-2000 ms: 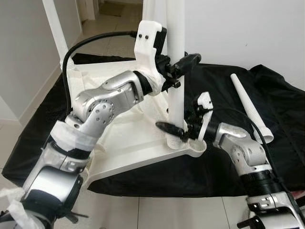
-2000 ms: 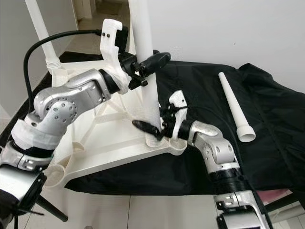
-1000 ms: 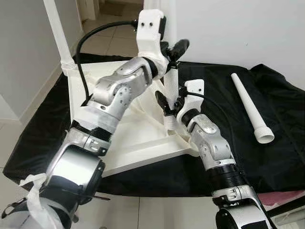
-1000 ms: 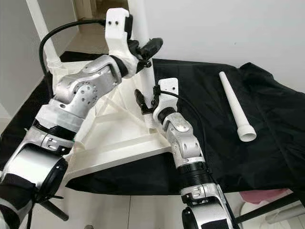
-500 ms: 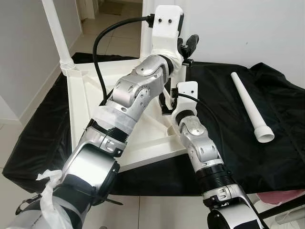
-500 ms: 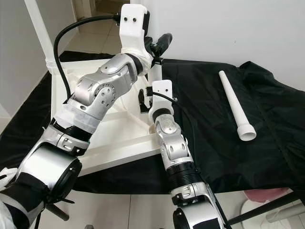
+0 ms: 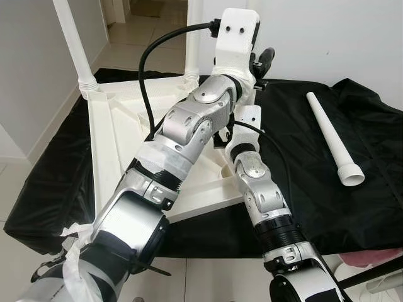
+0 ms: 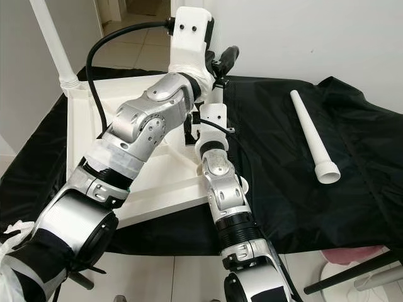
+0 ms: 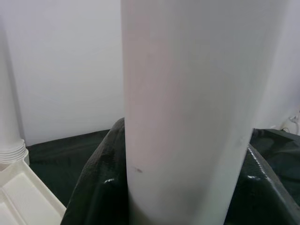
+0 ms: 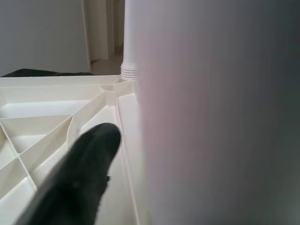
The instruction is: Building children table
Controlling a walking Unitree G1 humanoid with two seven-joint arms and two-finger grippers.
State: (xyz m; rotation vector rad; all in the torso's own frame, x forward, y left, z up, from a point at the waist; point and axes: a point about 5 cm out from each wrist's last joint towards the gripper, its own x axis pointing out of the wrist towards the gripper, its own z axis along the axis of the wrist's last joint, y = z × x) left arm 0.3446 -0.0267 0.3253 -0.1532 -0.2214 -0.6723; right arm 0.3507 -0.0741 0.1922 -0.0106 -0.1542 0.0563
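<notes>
The white plastic children's table top [image 7: 119, 135] lies upside down on a black cloth [image 7: 315, 163] spread over the worktop, its ribbed underside facing up. Two white legs already stand upright in its far corners: one at the far left corner [image 7: 74, 44] and another further back [image 7: 192, 38]. A third leg [image 9: 197, 108] stands at the near right corner of the table top, largely hidden in the head views behind the robot's two arms. The left gripper [image 8: 220, 66] reaches across to this leg high up, one black finger [image 7: 266, 58] visible beside it; the left wrist view looks straight onto the leg at very close range, and whether the fingers actually press on it cannot be told. The right gripper [image 10: 117, 154] is low down at the same leg, close to the table top's underside; in the right wrist view one black finger [image 10: 77, 180] lies just beside the leg's white surface, and the other finger is hidden, so its grip cannot be told either. A fourth leg [image 7: 332, 138] lies loose on the black cloth well to the right of the table top, its wider threaded end pointing toward the robot.
</notes>
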